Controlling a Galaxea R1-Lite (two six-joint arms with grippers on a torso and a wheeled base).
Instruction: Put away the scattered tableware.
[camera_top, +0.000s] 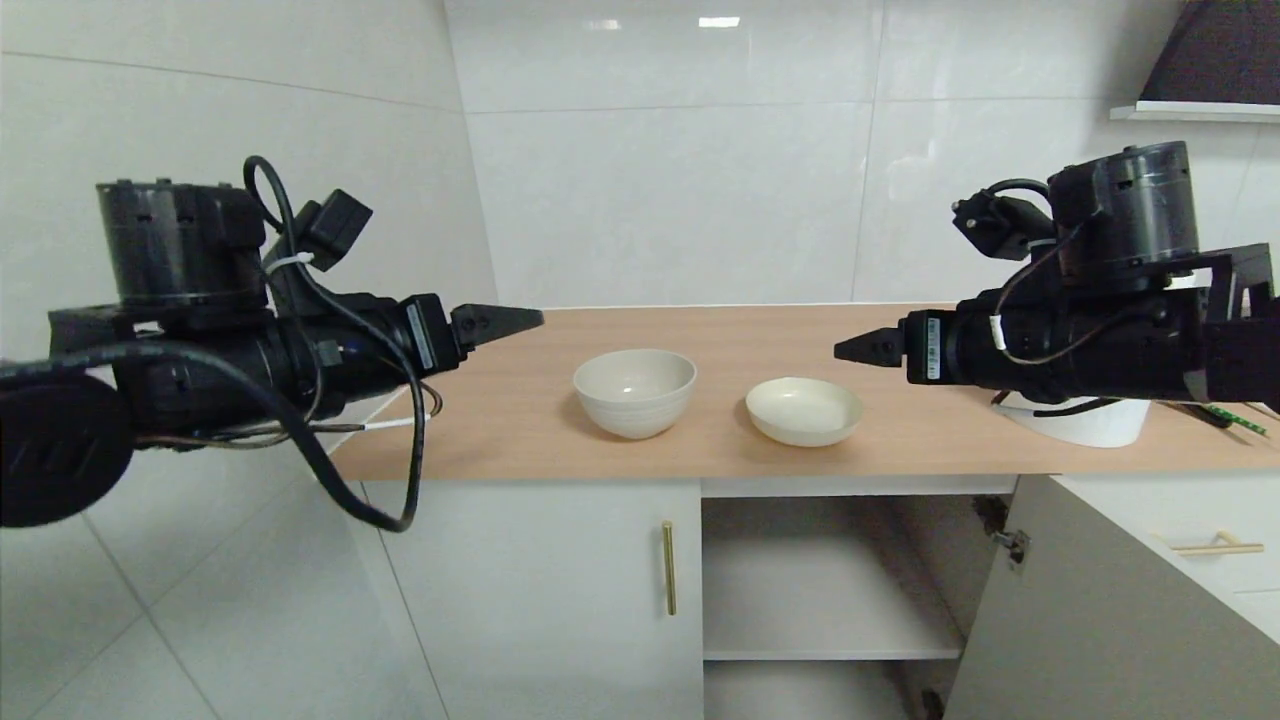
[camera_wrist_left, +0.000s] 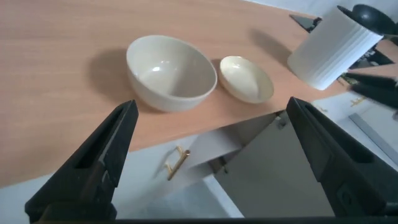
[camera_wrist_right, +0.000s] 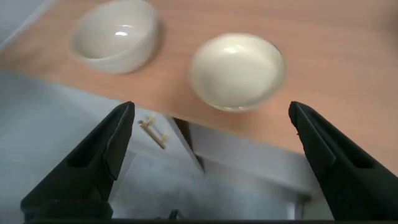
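Two cream bowls stand on the wooden counter (camera_top: 900, 340). The deeper bowl (camera_top: 634, 391) (camera_wrist_left: 171, 71) (camera_wrist_right: 115, 35) is on the left, the shallower bowl (camera_top: 804, 410) (camera_wrist_left: 247, 78) (camera_wrist_right: 237, 70) just right of it, a small gap between them. My left gripper (camera_top: 500, 325) (camera_wrist_left: 211, 155) hovers open above the counter's left end, apart from the deep bowl. My right gripper (camera_top: 868, 347) (camera_wrist_right: 211, 155) hangs open over the counter right of the shallow bowl, touching nothing. Both point inward toward each other.
Below the bowls a cabinet (camera_top: 820, 590) stands open with a bare shelf; its door (camera_top: 1090, 610) swings out on the right. A shut door with a brass handle (camera_top: 669, 567) is to its left. A white ribbed holder (camera_top: 1085, 420) (camera_wrist_left: 333, 46) sits at the counter's right. Tiled wall behind.
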